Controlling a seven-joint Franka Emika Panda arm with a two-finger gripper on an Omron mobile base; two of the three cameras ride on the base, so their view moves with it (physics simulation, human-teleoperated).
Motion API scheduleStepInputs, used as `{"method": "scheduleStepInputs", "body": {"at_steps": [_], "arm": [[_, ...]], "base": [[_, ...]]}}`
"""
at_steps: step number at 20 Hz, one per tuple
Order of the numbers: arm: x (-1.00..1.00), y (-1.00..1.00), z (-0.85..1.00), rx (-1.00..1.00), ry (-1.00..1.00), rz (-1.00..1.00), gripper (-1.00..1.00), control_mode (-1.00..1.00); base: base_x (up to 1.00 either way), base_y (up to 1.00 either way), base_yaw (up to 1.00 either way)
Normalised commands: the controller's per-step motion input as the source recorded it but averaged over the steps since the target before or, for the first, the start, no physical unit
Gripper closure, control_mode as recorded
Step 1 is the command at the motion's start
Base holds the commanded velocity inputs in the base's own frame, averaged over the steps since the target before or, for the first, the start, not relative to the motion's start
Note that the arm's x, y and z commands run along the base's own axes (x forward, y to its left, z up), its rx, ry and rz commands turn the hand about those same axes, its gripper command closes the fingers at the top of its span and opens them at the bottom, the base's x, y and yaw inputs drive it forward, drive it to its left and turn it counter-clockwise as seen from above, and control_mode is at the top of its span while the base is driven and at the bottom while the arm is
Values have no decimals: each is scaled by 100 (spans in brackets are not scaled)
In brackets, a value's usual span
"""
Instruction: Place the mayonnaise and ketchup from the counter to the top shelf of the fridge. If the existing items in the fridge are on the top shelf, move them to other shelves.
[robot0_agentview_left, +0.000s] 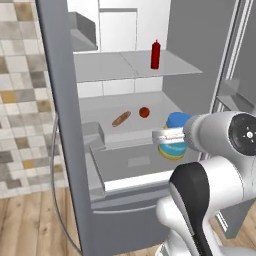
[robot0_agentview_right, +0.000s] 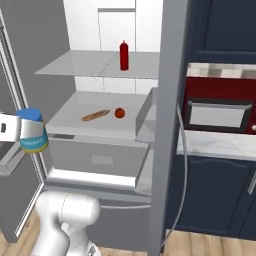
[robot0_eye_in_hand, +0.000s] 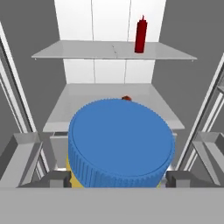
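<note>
One mayonnaise (robot0_eye_in_hand: 121, 144) jar — upright, lid up — clamped in end effector (robot0_eye_in_hand: 118, 178); ketchup (robot0_agentview_left: 155, 55) upright.

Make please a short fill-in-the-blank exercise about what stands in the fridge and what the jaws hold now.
1. The ketchup stands on the ____ shelf of the fridge.
2. The gripper has its jaws closed on the ____.
3. The lid of the held jar is ____ in colour.
4. The round fruit and the brown loaf lie on the shelf ____ the ketchup.

Missing words: top; mayonnaise; blue; below
</note>
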Motion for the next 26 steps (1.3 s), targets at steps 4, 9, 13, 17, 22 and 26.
{"method": "scheduleStepInputs", "body": {"at_steps": [4,9,13,17,22,26], "arm": [[0,0,0,0,0,0,100,100],[0,0,0,0,0,0,100,100],[0,0,0,0,0,0,100,100],[0,0,0,0,0,0,100,100],[14,1,40,-1,-2,0,100,-100],[5,1,70,-5,-1,2,100,-100]], "base": [[38,26,-9],[45,16,-5],[49,25,-2],[46,13,0],[7,1,0],[0,0,0]]}}
